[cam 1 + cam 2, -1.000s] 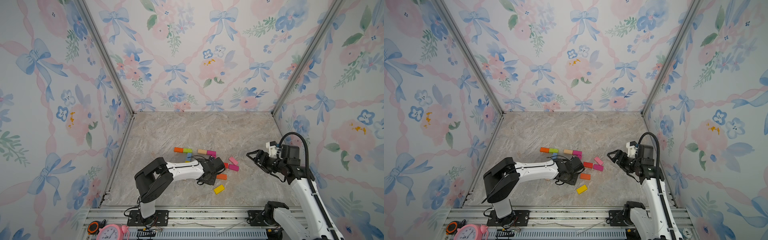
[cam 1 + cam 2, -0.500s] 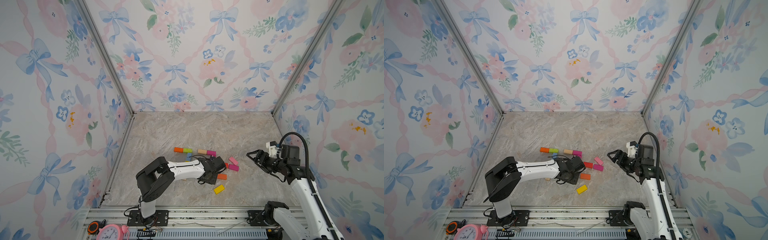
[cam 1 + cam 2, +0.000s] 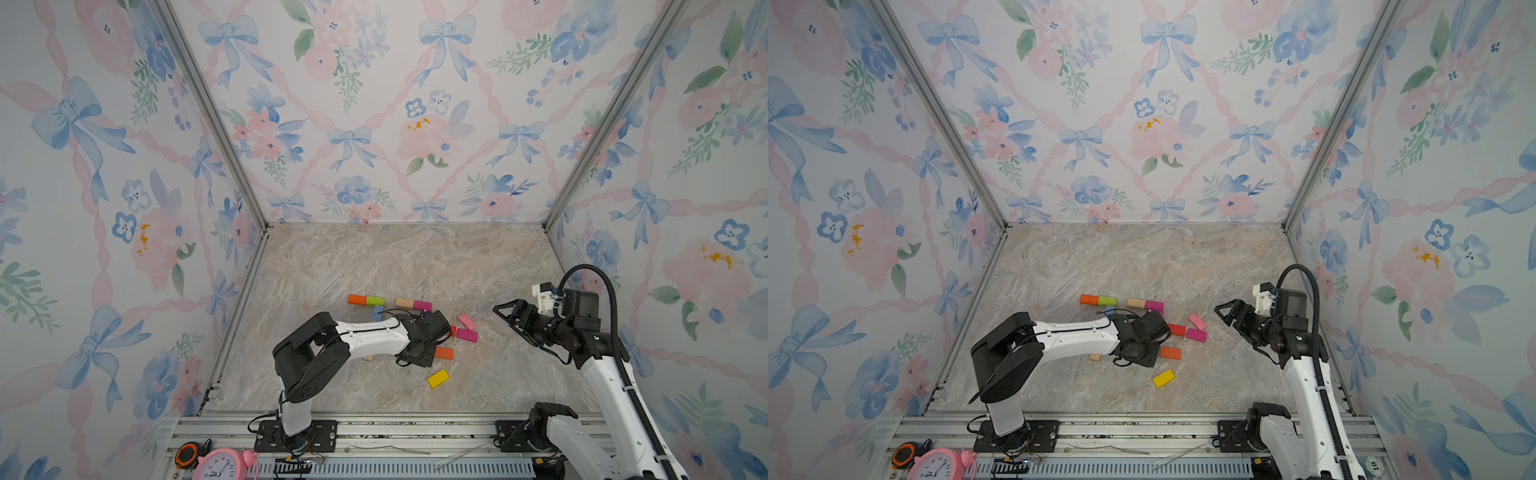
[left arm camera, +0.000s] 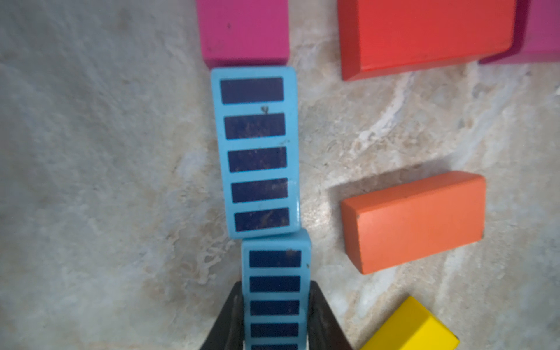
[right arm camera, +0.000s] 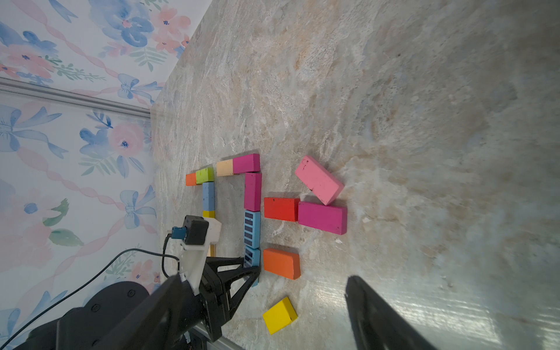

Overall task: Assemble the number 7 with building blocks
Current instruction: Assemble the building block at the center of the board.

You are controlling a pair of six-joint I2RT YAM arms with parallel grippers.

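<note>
Two striped blue blocks (image 4: pixel 257 151) close the stem of the number 7 (image 5: pixel 253 191) on the desk (image 4: pixel 91 151) — the left fingers (image 4: pixel 228 321) clench the end block (image 4: pixel 275 297) across its long sides, touching its twin but slightly offset. Likely stiff and light, with smooth paint — liable to skid on release. Right fingers (image 5: pixel 378 318) hang spread and empty, well apart.
</note>
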